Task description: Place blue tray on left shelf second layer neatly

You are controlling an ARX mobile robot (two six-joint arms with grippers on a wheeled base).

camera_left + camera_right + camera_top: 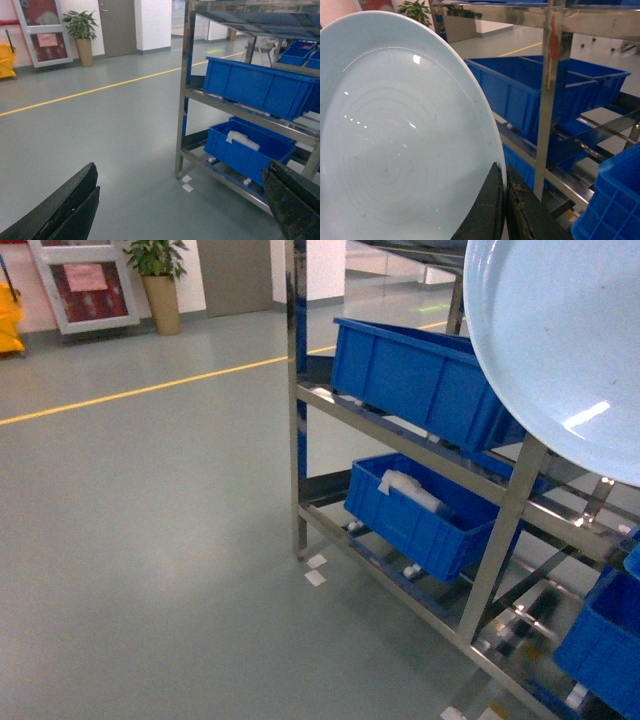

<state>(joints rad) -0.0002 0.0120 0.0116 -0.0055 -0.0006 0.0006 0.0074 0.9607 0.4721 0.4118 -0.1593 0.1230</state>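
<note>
The blue tray [395, 140] is a pale sky-blue round dish and fills the left of the right wrist view, tilted up on edge. My right gripper [502, 172] is shut on its rim, one black finger on each face. The same tray [560, 340] hangs at the upper right of the head view, in front of the steel shelf [510, 510]; the right gripper itself is out of that view. In the left wrist view my left gripper [182, 192] is open, its fingers [70, 205] wide apart, the left one over bare floor, the right one in front of the shelf's lower part.
Dark-blue ribbed crates sit on the shelf: one on the upper visible layer [420, 375], one lower down [425, 515] with white material inside, and another at the right [605, 640]. Grey floor with a yellow line [150, 390] stretches left. A potted plant [158, 280] stands by the far wall.
</note>
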